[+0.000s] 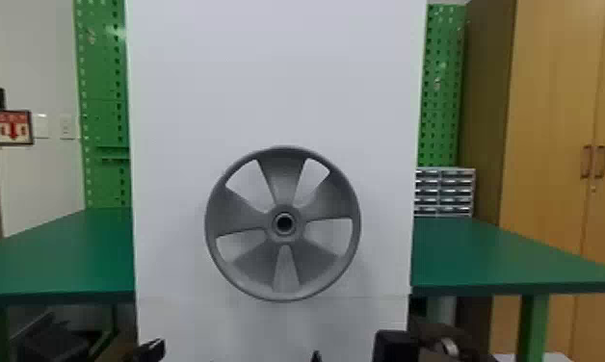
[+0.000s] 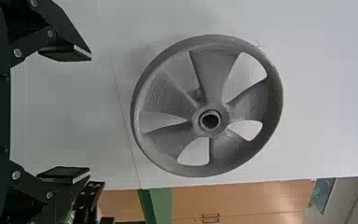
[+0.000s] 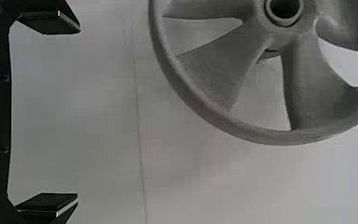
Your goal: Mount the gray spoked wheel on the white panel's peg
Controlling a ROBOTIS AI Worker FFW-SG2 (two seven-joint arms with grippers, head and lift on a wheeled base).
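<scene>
The tall, flat white panel (image 1: 268,72) fills the middle of the head view, and the round gray plastic-looking wheel (image 1: 282,173) with 5 broad spokes sits upright against its lower half; the task looks to be at its last step, the mounting apparently done and both arms clear of the wheel. The black 2-fingered left gripper (image 2: 90,114) has its fingers spread and empty, apart from the rim; the black 2-fingered right gripper (image 3: 79,113) is likewise released, its fingers wide with nothing between them; the wheel seems to be borne by the peg alone, though how deep the peg sits in the round gray hub (image 1: 284,210) I cannot tell. The next move calls for drawing both arms back without brushing the rim; if the hub is only partly seated, 1 light push at its centre might be wanted first.

Behind stand a tall tan wooden cabinet (image 1: 547,144) at the right; a green-topped table (image 1: 484,255) reaching out on both sides of the panel; 2 green perforated boards (image 1: 101,72); a small gray drawer unit (image 1: 443,192); and a red-and-white sign (image 1: 12,127) on the left.
</scene>
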